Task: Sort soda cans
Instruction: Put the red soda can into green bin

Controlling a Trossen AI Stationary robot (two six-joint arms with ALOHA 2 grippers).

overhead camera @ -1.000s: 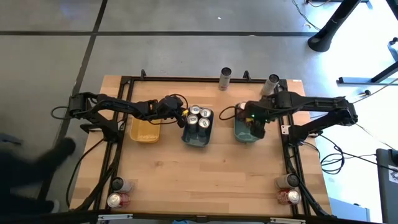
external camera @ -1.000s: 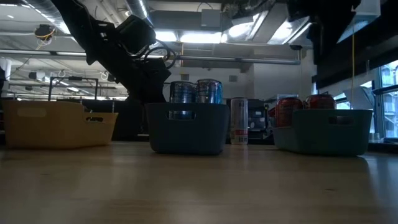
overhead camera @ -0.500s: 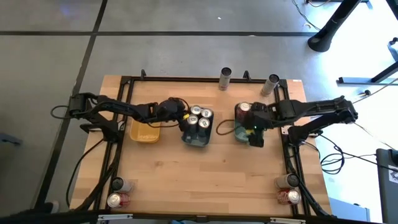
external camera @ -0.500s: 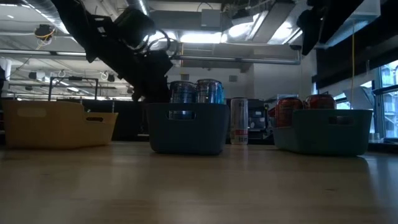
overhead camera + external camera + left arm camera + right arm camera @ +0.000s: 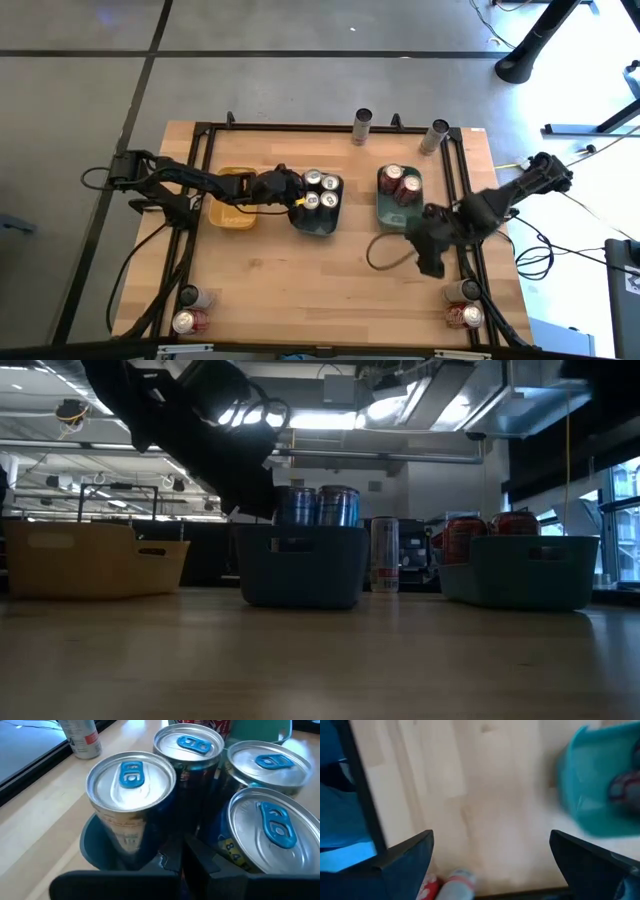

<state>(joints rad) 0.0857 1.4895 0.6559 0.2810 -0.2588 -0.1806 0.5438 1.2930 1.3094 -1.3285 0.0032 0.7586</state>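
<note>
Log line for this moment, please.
left gripper: at grey-blue tray, four cans | right gripper: open, over bare table, off teal tray

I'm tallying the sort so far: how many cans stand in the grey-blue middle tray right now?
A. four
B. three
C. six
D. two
A: the high view shows four silver tops packed in the grey-blue tray, and the left wrist view shows the same four cans with blue tabs, right in front of the left gripper.
</note>
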